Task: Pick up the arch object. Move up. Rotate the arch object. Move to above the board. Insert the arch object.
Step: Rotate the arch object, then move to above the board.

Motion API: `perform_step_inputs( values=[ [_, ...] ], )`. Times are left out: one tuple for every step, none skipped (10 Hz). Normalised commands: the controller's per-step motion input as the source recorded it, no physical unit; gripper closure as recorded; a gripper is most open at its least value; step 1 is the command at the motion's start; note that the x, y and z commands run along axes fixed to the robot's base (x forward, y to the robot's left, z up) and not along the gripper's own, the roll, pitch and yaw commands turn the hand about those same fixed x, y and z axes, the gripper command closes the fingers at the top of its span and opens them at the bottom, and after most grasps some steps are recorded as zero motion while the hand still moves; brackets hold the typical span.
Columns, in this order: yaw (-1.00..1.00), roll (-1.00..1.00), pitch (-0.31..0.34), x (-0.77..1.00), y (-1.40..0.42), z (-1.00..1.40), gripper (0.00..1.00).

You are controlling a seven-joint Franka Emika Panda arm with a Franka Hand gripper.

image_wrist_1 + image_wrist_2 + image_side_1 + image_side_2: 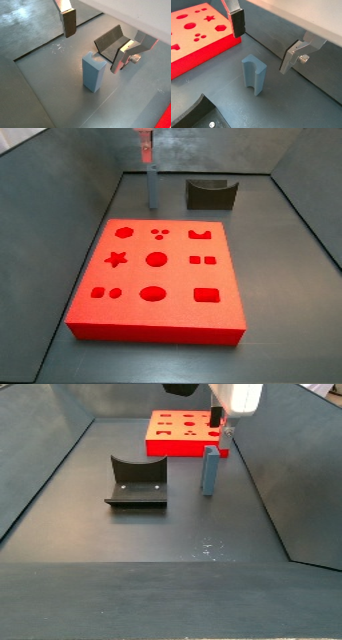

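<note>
Arch object [254, 73] stands upright beneath open tool [264, 39].

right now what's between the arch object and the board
Only bare grey floor, seen in a wrist view, separates the arch object from the board. The open tool hovers above the arch object.

Grey floor [80, 514]: board [160, 278], fixture [136, 481], arch object [210, 471].

dark L-shaped bracket fixture [136, 481]: standing near gripper [262, 52], off to its side | white scuff marks [207, 549]: grey floor [160, 534], well apart from gripper
</note>
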Motion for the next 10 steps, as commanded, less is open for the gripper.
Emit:
perform_step_inputs(
  values=[
    [-0.13, 0.01, 0.003, 0.01, 0.0, -1.0, 0.0],
    [-0.09, 0.02, -0.017, 0.01, 0.01, -1.0, 0.0],
    [-0.07, 0.02, -0.024, 0.02, 0.01, -1.0, 0.0],
    [-0.06, 0.03, -0.031, 0.02, 0.02, -0.9, 0.0],
    [-0.05, 0.03, -0.034, 0.02, 0.02, -0.75, 0.0],
    [-0.04, 0.04, -0.036, 0.02, 0.02, -0.56, 0.0],
    [-0.04, 0.04, -0.036, 0.02, 0.02, -0.47, 0.0],
    [-0.03, 0.06, -0.027, 0.03, 0.02, -0.24, 0.0],
    [-0.03, 0.06, -0.024, 0.0, 0.0, 0.0, 1.0],
    [-0.1, -0.06, -0.195, -0.06, 0.04, 1.0, 1.0]
  ],
)
